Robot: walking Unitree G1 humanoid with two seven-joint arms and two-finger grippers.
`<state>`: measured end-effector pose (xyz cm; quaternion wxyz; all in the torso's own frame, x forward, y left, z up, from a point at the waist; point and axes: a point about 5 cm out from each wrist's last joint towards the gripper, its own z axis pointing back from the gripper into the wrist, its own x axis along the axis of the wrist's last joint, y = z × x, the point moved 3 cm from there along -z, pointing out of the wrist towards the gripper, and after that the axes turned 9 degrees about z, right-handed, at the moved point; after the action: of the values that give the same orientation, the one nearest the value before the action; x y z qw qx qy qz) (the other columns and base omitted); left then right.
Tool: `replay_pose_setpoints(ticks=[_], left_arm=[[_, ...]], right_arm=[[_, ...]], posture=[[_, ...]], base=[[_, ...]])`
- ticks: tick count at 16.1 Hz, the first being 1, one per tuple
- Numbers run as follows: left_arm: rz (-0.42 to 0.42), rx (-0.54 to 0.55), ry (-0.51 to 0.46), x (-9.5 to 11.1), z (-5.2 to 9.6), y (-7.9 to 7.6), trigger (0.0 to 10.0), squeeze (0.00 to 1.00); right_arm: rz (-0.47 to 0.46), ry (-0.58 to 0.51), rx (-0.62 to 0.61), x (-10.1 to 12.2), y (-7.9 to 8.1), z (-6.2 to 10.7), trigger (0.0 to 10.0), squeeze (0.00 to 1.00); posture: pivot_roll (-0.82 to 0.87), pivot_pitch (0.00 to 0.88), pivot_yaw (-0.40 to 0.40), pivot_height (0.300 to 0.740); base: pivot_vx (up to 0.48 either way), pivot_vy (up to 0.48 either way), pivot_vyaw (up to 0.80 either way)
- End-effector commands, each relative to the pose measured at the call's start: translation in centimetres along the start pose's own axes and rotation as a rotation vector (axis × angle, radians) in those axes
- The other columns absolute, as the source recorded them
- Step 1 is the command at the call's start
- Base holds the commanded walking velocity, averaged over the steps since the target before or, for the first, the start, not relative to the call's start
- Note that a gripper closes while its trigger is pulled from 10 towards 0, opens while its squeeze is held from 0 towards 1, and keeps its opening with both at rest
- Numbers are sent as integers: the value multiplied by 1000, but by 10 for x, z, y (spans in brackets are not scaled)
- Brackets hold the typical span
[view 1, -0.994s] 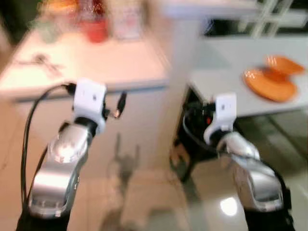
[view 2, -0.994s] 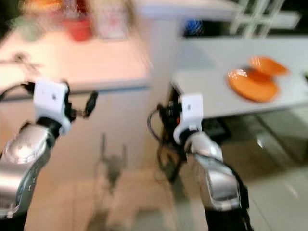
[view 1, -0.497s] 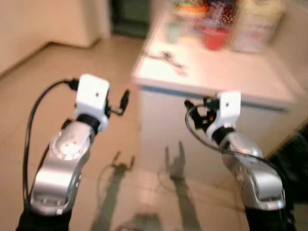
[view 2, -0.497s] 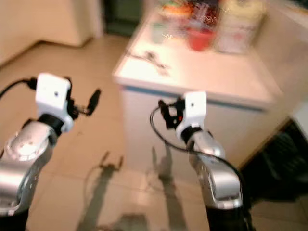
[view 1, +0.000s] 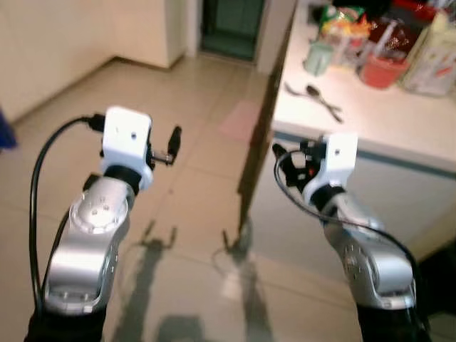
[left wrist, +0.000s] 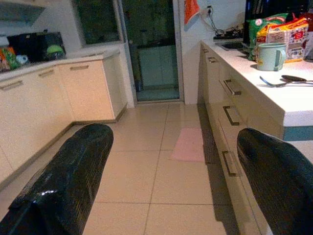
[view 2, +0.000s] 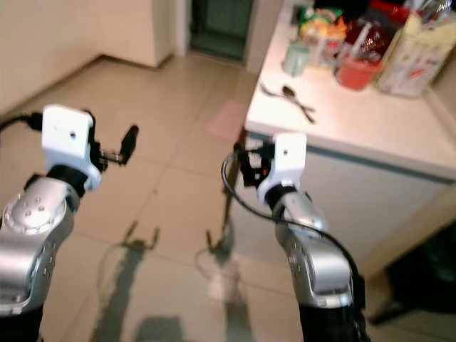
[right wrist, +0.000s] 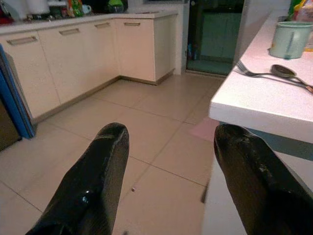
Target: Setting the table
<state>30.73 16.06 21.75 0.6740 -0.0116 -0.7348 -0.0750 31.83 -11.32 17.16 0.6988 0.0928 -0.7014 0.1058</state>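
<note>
A fork and a spoon (view 1: 318,101) lie side by side on the white kitchen counter (view 1: 370,128) at my right, near its front corner. Behind them stand a pale green mug (view 1: 316,58), a red cup (view 1: 380,71) and several snack bags (view 1: 342,21). My left gripper (view 1: 173,142) is raised over the tiled floor, well left of the counter, open and empty. My right gripper (view 1: 283,154) hangs just off the counter's corner, below the cutlery, open and empty. In the right wrist view the fork and spoon (right wrist: 272,73) lie beyond the open fingers (right wrist: 93,186).
Cream cabinets (left wrist: 73,93) line the wall at the left, and a dark doorway (view 1: 229,27) stands at the far end. A pink mat (view 1: 239,120) lies on the tiled floor (view 1: 164,214) beside the counter's drawers (left wrist: 222,98). Open floor stretches ahead and to the left.
The camera has swung left: the table with orange plates has left the picture and the counter has slid to the right. Both arms stay raised in front, fingers open.
</note>
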Motion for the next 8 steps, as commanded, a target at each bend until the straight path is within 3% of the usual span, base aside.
replay_pose_setpoints(ticks=[1,7,8], left_arm=[[11,-11,-8,1,-2,-7,10000,0],[41,-29,-70,7,-11,-14,10000,0],[38,-31,-71,7,-12,-14,10000,0]], right_arm=[[8,-14,-51,4,-14,1,10000,0],[-36,-39,-101,14,-23,-4,10000,0],[-40,-38,-105,14,-24,-4,10000,0]], posture=[[112,0,-57,740],[99,0,-45,740],[104,0,-43,740]], base=[[0,0,0],[0,0,0],[262,0,-450]])
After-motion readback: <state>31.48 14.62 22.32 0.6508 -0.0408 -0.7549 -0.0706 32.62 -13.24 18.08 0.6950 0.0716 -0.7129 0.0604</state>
